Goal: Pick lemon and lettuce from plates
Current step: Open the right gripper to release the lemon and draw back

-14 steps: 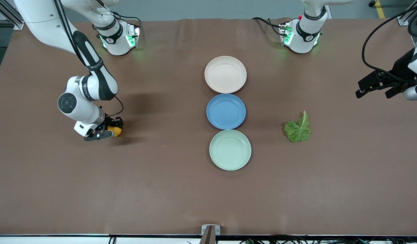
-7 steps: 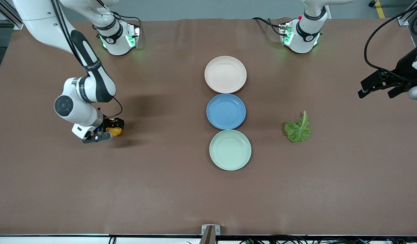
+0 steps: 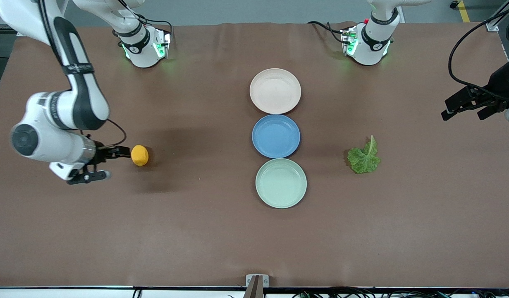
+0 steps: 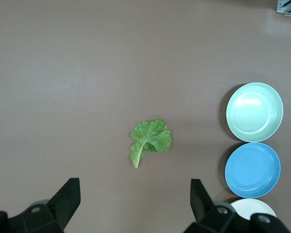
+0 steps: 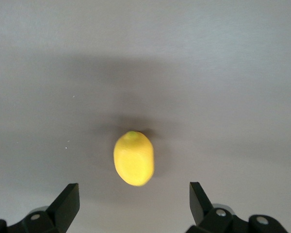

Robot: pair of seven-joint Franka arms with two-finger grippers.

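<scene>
The lemon [image 3: 139,155] lies on the bare table toward the right arm's end; it also shows in the right wrist view [image 5: 134,158]. My right gripper [image 3: 101,164] is open and empty, raised beside the lemon. The lettuce [image 3: 364,157] lies on the table toward the left arm's end, and shows in the left wrist view [image 4: 149,140]. My left gripper [image 3: 465,106] is open and empty, up over the table's left-arm end. The cream-beige plate [image 3: 275,90] and the mint green plate [image 3: 280,183] stand empty in the middle.
A blue plate [image 3: 276,136] sits between the two other plates, in a row with them. The arms' bases [image 3: 144,45] [image 3: 368,43] stand along the table edge farthest from the front camera.
My right gripper has let go of the lemon, opened, risen and drawn back toward the right arm's end. The lemon stays on the table. My left gripper drifted slightly outward.
</scene>
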